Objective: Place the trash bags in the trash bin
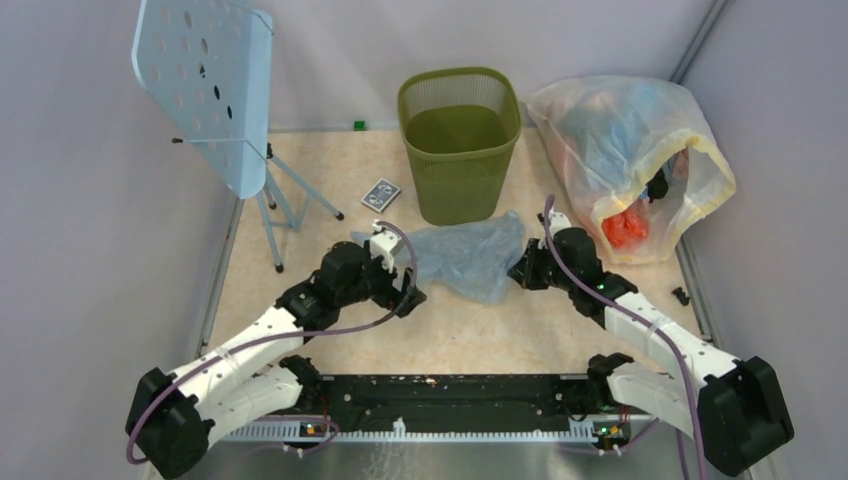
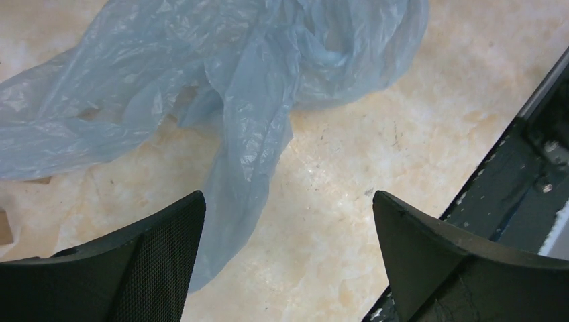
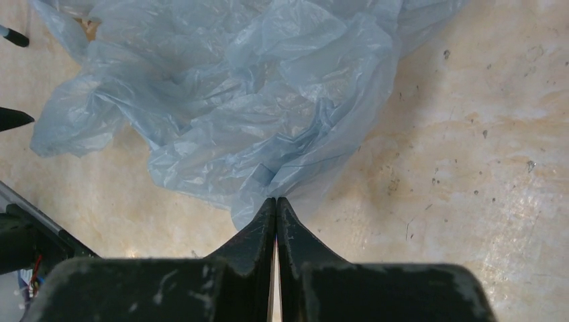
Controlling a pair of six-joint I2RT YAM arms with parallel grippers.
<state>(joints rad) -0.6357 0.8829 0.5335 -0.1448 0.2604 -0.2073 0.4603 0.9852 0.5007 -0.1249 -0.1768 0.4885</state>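
Note:
A crumpled pale blue trash bag [image 1: 470, 255] lies on the tabletop in front of the olive-green mesh trash bin [image 1: 460, 140], which stands upright at the back. My right gripper [image 1: 520, 270] is at the bag's right edge. In the right wrist view its jaws [image 3: 276, 199] are shut, and the bag's [image 3: 221, 114] folds gather into their tips. My left gripper [image 1: 405, 295] sits at the bag's left end, open wide. In the left wrist view [image 2: 288, 198] a tail of the bag [image 2: 248, 121] lies by the left finger [image 2: 154, 255], with bare table between the fingers.
A big clear-yellowish sack [image 1: 630, 160] stuffed with coloured items lies right of the bin. A perforated pale blue panel on a tripod [image 1: 210, 80] stands back left. A small card box [image 1: 381, 194] lies left of the bin. A black rail [image 1: 440, 390] runs along the near edge.

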